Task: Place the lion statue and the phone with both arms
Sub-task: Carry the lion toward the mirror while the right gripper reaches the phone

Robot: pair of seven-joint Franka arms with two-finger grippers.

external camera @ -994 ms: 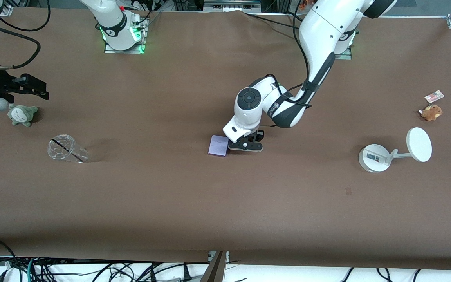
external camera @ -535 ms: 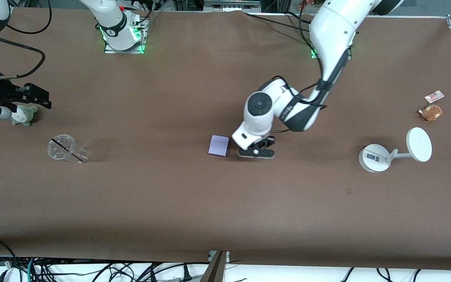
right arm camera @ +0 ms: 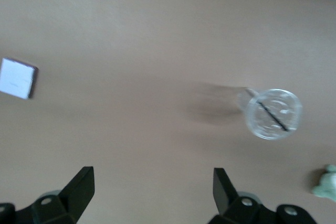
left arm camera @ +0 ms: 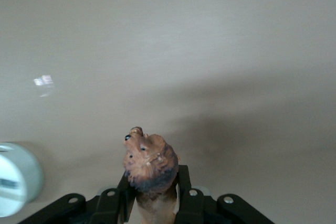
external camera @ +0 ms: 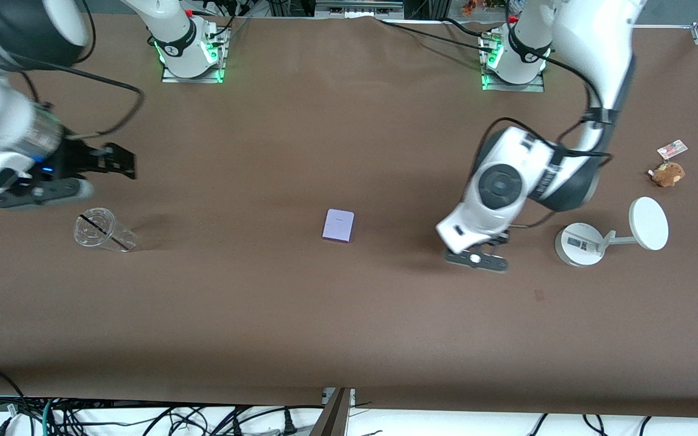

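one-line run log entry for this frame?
left gripper: shut on lion statue, over table by white stand | right gripper: open, above clear cup | phone: mid-table

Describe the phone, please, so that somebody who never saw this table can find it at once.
Look at the middle of the brown table, between the clear plastic cup toward the right arm's end and the white round stand toward the left arm's end. The phone lies flat there, alone, with neither gripper touching it. It is the only pale lavender rectangle with rounded corners.

text: none legible | label on white stand (external camera: 579,244): unreadable | tag by brown plush (external camera: 671,148): unreadable
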